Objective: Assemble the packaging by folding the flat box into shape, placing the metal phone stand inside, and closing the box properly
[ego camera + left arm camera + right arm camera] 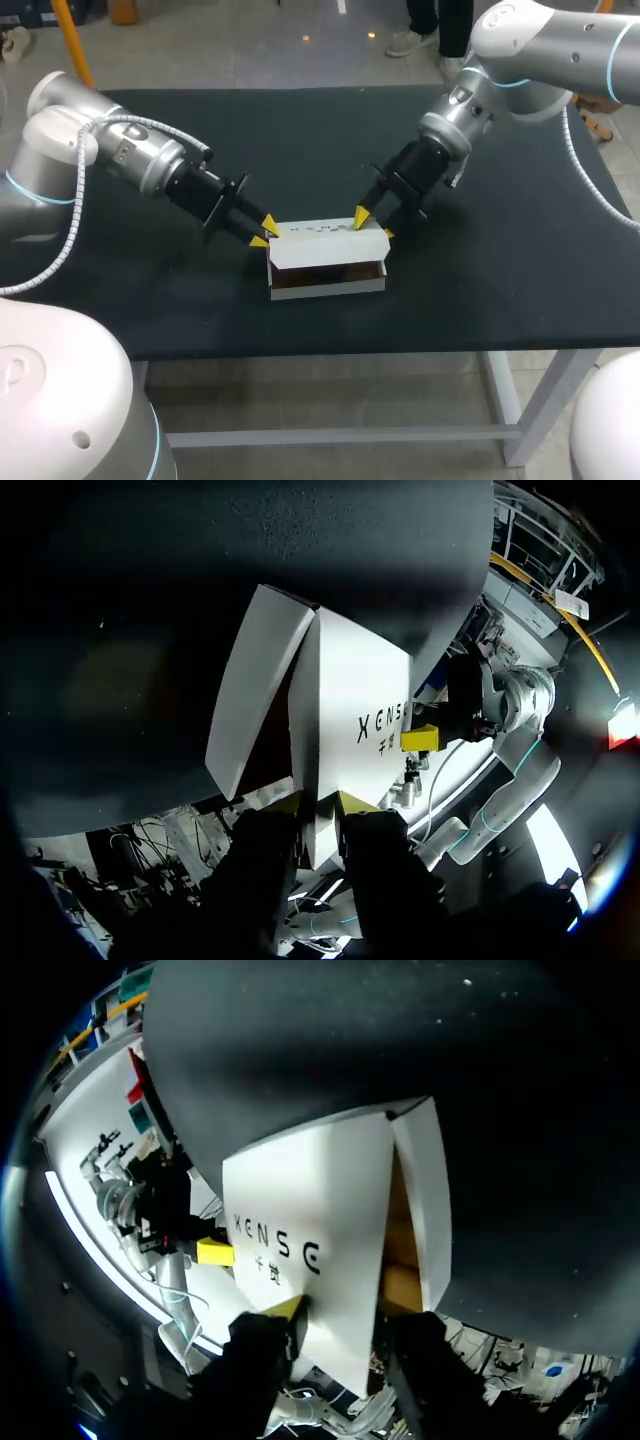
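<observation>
box [327,262] sitting mid table [500,280], left gripper [263,232] pinching its left end between narrow fingers, right gripper [374,224] gripping the right end a bit wider, one right fingertip hiding behind cardboard, inside looking too dark to tell

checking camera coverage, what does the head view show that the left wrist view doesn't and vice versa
Only the head view: much of both arms, and the front wall of the box under its opening. Only the left wrist view: the left gripper close up, a yellow tip on each side of a box panel. Both: the white box on the table, with the right gripper at its other end.
</observation>
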`<state>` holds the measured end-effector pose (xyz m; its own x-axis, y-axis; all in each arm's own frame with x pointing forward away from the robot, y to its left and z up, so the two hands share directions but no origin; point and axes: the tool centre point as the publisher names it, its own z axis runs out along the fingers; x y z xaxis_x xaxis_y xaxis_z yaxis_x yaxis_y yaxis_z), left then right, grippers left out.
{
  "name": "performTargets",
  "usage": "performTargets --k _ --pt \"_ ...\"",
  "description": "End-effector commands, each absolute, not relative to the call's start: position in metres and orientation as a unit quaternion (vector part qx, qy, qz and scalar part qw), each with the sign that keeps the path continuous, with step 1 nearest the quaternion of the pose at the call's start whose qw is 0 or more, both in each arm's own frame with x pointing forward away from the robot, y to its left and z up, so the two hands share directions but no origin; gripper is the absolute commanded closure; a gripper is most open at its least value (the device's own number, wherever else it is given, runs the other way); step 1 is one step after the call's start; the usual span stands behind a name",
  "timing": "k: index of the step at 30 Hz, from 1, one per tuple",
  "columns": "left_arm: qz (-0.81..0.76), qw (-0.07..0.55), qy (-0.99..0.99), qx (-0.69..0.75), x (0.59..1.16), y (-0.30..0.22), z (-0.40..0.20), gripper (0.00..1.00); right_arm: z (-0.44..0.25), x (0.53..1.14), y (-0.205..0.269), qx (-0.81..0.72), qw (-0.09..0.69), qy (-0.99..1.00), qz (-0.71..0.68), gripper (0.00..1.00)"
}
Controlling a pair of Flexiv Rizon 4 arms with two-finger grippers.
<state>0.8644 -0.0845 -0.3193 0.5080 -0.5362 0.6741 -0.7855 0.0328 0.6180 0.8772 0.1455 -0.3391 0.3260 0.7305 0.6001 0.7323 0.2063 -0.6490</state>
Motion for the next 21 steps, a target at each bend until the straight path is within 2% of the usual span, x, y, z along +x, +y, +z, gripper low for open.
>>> performTargets --k 1,21 --pt "0.116 0.534 -0.483 0.684 0.865 -0.083 -0.323 0.76 -0.341 0.874 0.145 -0.633 0.512 -0.581 -0.001 0.56" --pt "0.123 0.52 -0.49 0.689 0.859 -0.076 -0.328 0.66 -0.354 0.875 0.14 -0.638 0.499 -0.586 0.007 0.53"
